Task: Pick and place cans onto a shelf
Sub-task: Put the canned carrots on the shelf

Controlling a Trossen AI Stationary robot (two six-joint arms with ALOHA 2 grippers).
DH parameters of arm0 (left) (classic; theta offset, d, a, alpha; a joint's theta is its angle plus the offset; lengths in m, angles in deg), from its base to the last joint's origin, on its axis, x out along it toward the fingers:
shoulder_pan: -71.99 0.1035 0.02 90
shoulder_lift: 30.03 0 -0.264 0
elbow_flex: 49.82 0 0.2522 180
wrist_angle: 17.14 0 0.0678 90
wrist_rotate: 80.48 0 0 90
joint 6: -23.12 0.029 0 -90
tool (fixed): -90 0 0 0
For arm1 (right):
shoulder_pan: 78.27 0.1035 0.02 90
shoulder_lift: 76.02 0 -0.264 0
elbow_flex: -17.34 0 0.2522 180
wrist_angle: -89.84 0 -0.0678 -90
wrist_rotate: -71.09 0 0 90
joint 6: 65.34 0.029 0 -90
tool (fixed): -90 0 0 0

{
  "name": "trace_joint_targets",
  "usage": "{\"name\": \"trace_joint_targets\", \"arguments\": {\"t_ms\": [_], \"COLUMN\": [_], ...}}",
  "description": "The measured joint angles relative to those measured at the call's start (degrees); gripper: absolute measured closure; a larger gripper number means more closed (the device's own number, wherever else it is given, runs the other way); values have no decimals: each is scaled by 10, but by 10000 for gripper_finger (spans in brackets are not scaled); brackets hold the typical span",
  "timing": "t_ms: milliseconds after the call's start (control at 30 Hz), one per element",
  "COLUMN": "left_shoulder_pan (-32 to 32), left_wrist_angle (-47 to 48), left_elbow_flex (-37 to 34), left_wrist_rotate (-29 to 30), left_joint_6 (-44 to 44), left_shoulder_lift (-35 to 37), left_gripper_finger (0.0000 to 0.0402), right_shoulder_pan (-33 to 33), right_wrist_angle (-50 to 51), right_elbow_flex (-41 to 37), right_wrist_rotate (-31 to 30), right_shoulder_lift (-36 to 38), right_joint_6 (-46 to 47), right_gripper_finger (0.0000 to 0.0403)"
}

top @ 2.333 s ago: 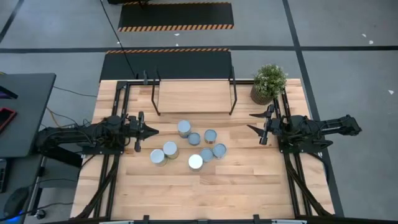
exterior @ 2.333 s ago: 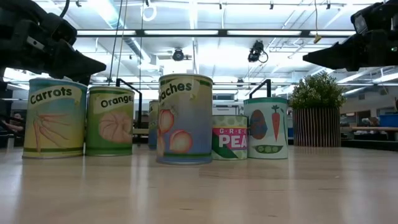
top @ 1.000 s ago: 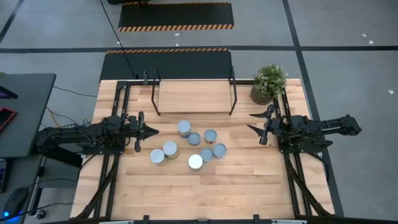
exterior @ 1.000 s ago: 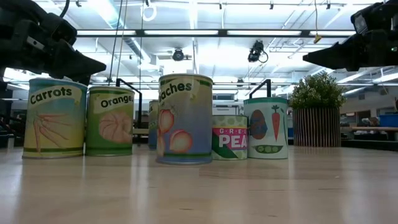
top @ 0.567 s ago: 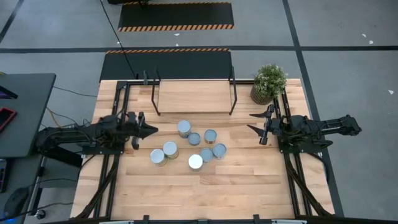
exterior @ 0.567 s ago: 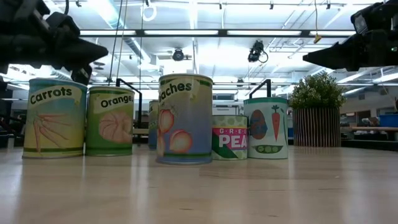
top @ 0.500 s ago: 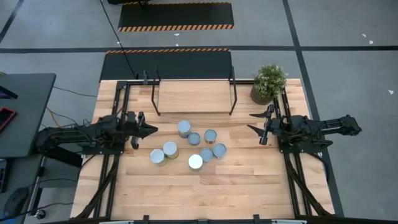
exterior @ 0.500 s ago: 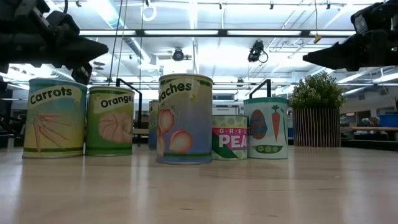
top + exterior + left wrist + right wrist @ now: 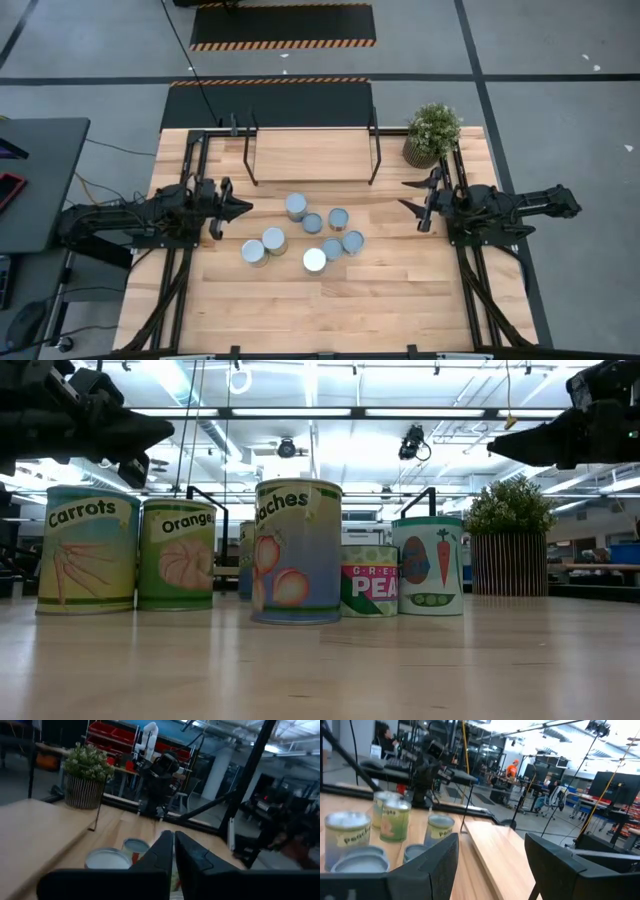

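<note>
Several cans (image 9: 312, 235) with silvery round tops stand upright in a cluster at the middle of the table. In the low view their labels read Carrots (image 9: 88, 550), Orange (image 9: 178, 555) and Peaches (image 9: 297, 550). The shelf (image 9: 312, 155), a light-wood board on a black frame, stands at the far edge with nothing on it. My left gripper (image 9: 246, 208) hovers left of the cluster, shut and empty, pointing at the cans; it also shows in its wrist view (image 9: 173, 845). My right gripper (image 9: 402, 196) hovers right of the cluster, open and empty, and shows in its wrist view (image 9: 490, 870).
A potted green plant (image 9: 432, 133) stands at the far right corner, just beyond my right gripper. Black frame rails (image 9: 180, 270) run along the table's left and right sides. Bare wood (image 9: 330, 310) lies between the cans and the near edge.
My left gripper has tilted up to about level and risen a little, staying left of the cans. The cans have not moved.
</note>
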Motion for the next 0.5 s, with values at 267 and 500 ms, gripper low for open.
{"name": "trace_joint_targets", "arguments": {"t_ms": [267,500], "left_shoulder_pan": [0,0], "left_wrist_angle": [1,-36], "left_elbow_flex": [0,0], "left_wrist_rotate": [67,67], "left_joint_6": [3,-47], "left_shoulder_lift": [0,-39], "left_gripper_finger": [376,376], "right_shoulder_pan": [-12,-75], "right_wrist_angle": [-116,-191], "right_elbow_flex": [0,0], "right_wrist_rotate": [-38,-97], "right_shoulder_lift": [0,0], "right_joint_6": [117,94], "right_gripper_finger": [168,168]}}
